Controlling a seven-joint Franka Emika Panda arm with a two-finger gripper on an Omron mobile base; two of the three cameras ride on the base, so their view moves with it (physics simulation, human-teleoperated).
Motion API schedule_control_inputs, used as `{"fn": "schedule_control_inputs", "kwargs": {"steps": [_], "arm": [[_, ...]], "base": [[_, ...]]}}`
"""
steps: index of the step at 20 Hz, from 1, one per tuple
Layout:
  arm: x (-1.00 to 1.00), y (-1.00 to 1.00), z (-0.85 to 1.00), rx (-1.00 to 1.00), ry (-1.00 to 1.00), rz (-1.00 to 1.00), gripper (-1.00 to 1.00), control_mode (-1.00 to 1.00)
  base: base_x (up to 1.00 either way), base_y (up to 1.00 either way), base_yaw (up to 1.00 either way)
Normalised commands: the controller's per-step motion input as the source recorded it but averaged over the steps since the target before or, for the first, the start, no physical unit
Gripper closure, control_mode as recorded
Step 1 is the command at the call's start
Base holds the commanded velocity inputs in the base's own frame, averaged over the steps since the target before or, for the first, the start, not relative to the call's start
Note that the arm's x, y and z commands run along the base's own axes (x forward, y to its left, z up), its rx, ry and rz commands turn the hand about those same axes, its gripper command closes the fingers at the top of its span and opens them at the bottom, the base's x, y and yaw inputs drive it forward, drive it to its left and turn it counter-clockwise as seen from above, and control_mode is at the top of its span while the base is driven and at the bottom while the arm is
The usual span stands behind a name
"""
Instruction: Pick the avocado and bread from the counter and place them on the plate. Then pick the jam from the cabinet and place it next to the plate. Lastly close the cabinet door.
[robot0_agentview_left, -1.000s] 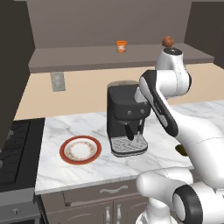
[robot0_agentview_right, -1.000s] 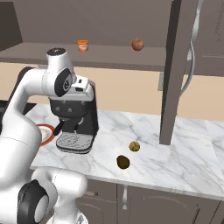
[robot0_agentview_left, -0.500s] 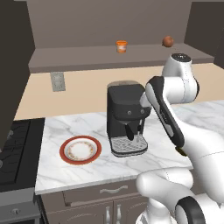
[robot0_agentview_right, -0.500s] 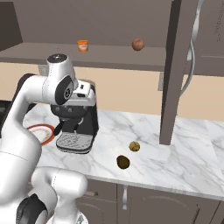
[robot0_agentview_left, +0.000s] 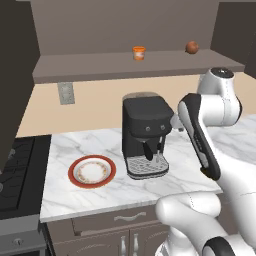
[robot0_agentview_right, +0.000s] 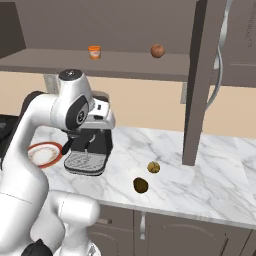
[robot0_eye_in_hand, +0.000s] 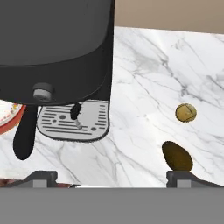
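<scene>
Left base: plate (robot0_agentview_left: 92, 171) empty on counter (robot0_agentview_left: 70, 197), just left of coffee machine (robot0_agentview_left: 145, 134). Jam (robot0_agentview_left: 139, 52) on open cabinet shelf above machine.

Right base: avocado (robot0_agentview_right: 141, 185) and bread (robot0_agentview_right: 154, 167) on counter right of machine, near each other, not touching. Gripper (robot0_agentview_right: 102, 111) up beside machine.

Hand cam: fingertips (robot0_eye_in_hand: 186, 176) wide apart, nothing held. Avocado (robot0_eye_in_hand: 177, 156) right by one tip, bread (robot0_eye_in_hand: 186, 112) beyond.

Step 1, approach phase imo. Next: shift away from machine, center on avocado, drop, close.
</scene>
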Motion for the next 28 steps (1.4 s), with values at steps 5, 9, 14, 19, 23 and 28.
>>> {"fn": "schedule_control_inputs", "kwargs": {"steps": [5, 9, 14, 19, 23, 28], "arm": [[-0.18, -0.14, -0.1, 0.0, 0.0, 0.0, -1.0, -1.0], [-0.15, -0.18, -0.11, 0.0, 0.0, 0.0, -1.0, -1.0], [-0.11, -0.19, -0.1, 0.0, 0.0, 0.0, -1.0, -1.0], [-0.06, -0.18, -0.1, 0.0, 0.0, 0.0, -1.0, -1.0], [-0.06, -0.22, -0.11, 0.0, 0.0, 0.0, -1.0, -1.0], [-0.02, -0.18, -0.13, 0.0, 0.0, 0.0, -1.0, -1.0]], "base": [[0.0, 0.0, 0.0], [0.0, 0.0, 0.0], [0.0, 0.0, 0.0], [0.0, 0.0, 0.0], [0.0, 0.0, 0.0], [0.0, 0.0, 0.0]]}}
